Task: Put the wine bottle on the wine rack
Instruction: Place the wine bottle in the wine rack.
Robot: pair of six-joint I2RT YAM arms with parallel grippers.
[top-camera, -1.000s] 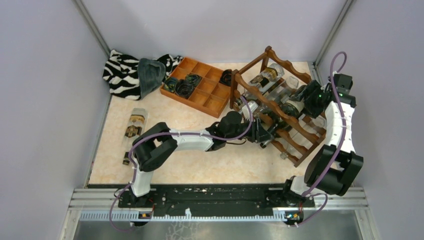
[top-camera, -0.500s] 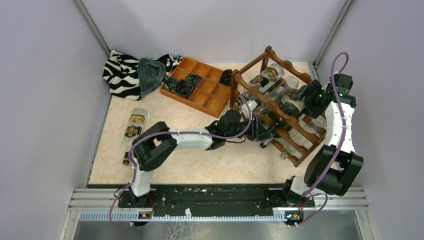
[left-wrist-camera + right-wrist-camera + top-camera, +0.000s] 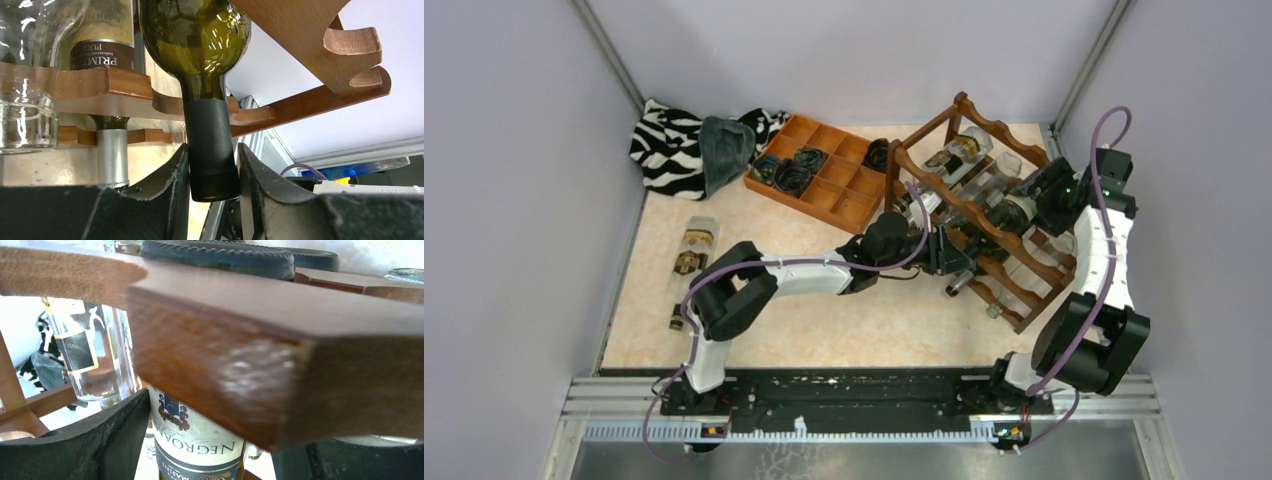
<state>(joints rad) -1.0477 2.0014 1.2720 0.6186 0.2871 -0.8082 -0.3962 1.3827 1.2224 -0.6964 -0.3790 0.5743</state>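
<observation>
The wine rack [image 3: 1027, 296] is a reddish-brown frame with wavy rails at the table's right and holds several bottles. My left gripper [image 3: 948, 256] is at the rack's near-left side. In the left wrist view the gripper [image 3: 212, 148] is shut on the black-capped neck of a dark green wine bottle [image 3: 196, 35], whose shoulder lies against a scalloped rail [image 3: 305, 40]. My right gripper [image 3: 1044, 195] is at the rack's far right end. In the right wrist view its fingers [image 3: 115, 435] stand wide either side of that bottle's labelled body [image 3: 192, 442], with a gap on the right. A rack rail [image 3: 250, 365] hides the right finger.
A silver-capped bottle [image 3: 112, 150] and a clear glass bottle [image 3: 25, 120] lie in the rack beside the held one. An orange-brown compartment tray [image 3: 849, 195] and zebra cloth [image 3: 664, 145] are at the back. Another bottle [image 3: 692, 255] lies on the table at the left.
My left gripper has moved a little up and towards the rack with the bottle neck in it. My right arm has shifted slightly sideways at the rack's far end.
</observation>
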